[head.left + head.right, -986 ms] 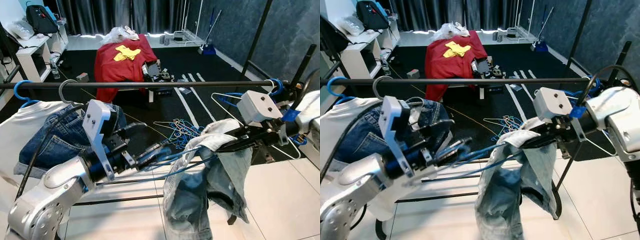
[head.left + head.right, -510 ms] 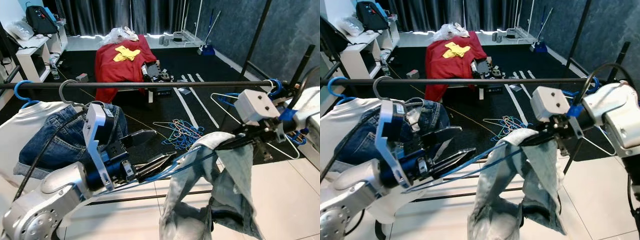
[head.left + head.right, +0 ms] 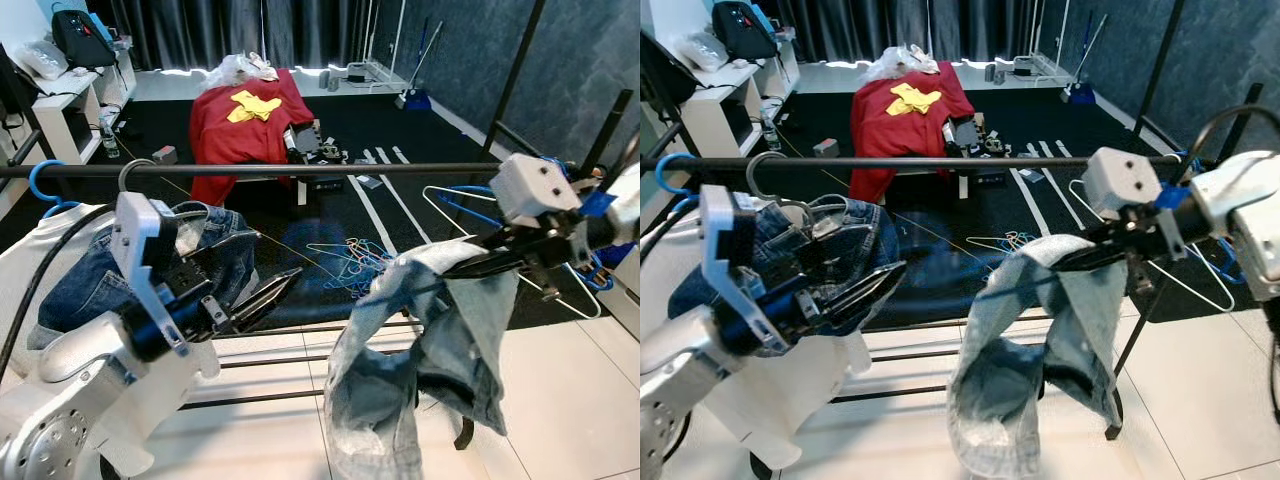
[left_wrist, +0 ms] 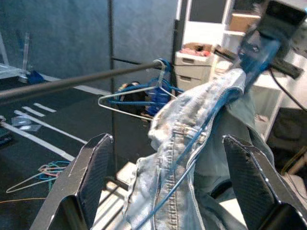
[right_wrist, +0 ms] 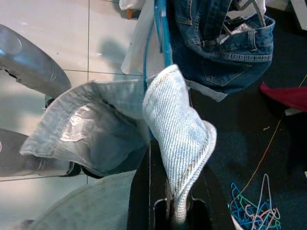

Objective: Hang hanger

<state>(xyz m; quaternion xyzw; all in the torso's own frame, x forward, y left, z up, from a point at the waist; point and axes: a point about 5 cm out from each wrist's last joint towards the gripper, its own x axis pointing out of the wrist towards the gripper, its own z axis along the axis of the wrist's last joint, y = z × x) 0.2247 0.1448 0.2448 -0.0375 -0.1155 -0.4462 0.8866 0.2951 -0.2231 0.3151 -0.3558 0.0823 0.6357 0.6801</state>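
Observation:
My right gripper holds up light-blue jeans (image 3: 420, 360) that hang down in front of the black rail (image 3: 300, 170). My right gripper (image 3: 488, 262) is shut on the jeans' waist, just below the rail; in the right wrist view the denim (image 5: 180, 139) runs out from its fingers. My left gripper (image 3: 262, 296) stands open, left of the jeans and apart from them. The left wrist view shows its fingers (image 4: 91, 182) spread wide, with the jeans (image 4: 177, 158) beyond them.
Dark denim (image 3: 120, 270) and a white shirt (image 3: 30, 250) hang at the rail's left end. Spare blue and white hangers (image 3: 455, 200) hang at its right end. Loose hangers (image 3: 355, 260) lie on the dark floor behind, and a red cloth is draped over furniture there.
My left gripper let go of the blue hanger and drew back to the left. The right gripper kept its hold and moved a little right with the jeans.

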